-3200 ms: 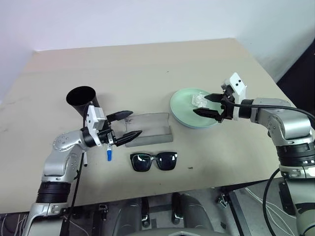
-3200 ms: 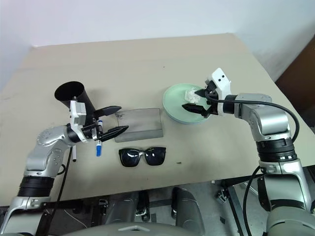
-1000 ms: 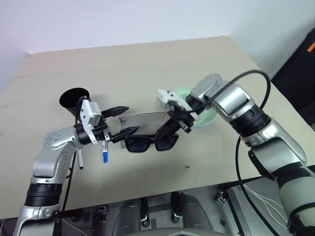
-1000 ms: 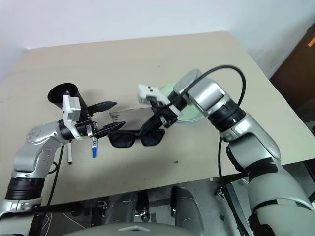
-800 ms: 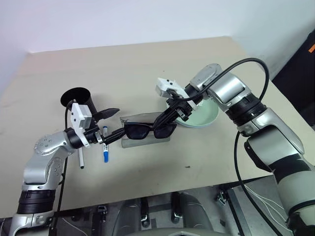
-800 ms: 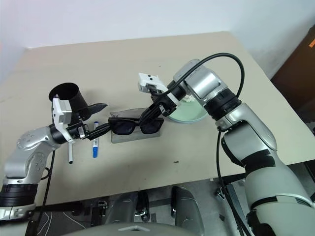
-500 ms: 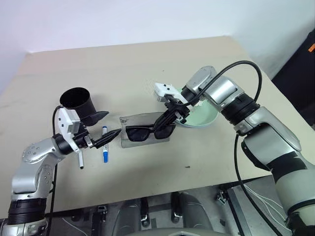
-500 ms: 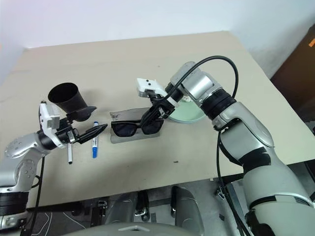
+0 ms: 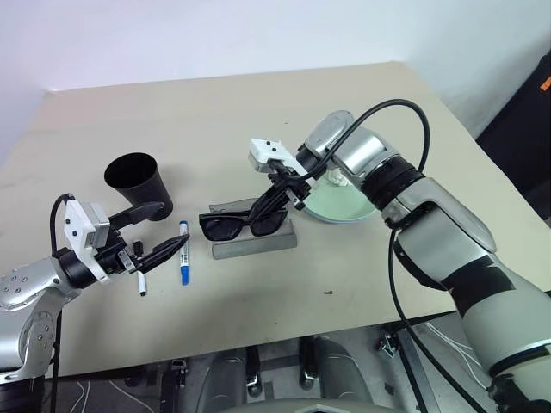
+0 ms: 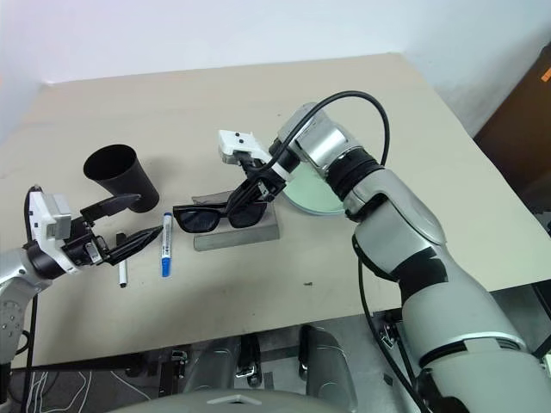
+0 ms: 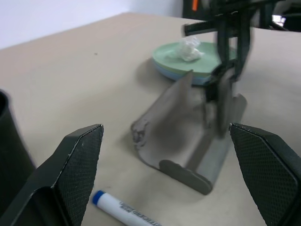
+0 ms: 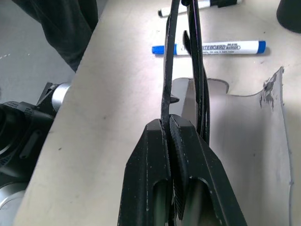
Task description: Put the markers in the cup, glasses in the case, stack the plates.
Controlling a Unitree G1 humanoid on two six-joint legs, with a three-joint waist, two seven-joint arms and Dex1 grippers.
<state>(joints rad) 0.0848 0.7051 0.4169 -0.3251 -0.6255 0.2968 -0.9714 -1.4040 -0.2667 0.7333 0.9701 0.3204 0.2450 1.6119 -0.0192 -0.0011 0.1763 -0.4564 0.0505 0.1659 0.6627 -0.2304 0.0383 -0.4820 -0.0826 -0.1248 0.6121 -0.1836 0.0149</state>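
- Nearest me, at the lower left of the head view, my left gripper (image 9: 152,232) hovers with its fingers spread wide, grasping nothing.
- By its lower finger lie two markers: the blue-capped marker (image 9: 182,250) and the black-capped marker (image 9: 139,277), side by side on the table (image 9: 362,284), left of centre. Neither is in the cup yet.
- At mid-frame my right gripper (image 9: 272,200) is clenched on the glasses (image 9: 242,224), one pair, pinching the frame and holding it over the case (image 9: 255,242).
- There is one case; its lid stands open behind the tray, so the tray is free to take the glasses.
- The step in hand, as I judge it, is putting the glasses into the case. The next move calls for lowering them flat into the tray, lining them up along its length, then letting go and shutting the lid.
- Farther back on the left stands one cup (image 9: 139,180), upright and well apart from the case.
- At right of centre, behind my right wrist, the plates (image 9: 344,201) sit already stacked, mint on blue as my left wrist view shows them, two in all, with one crumpled tissue (image 11: 189,48) on top.
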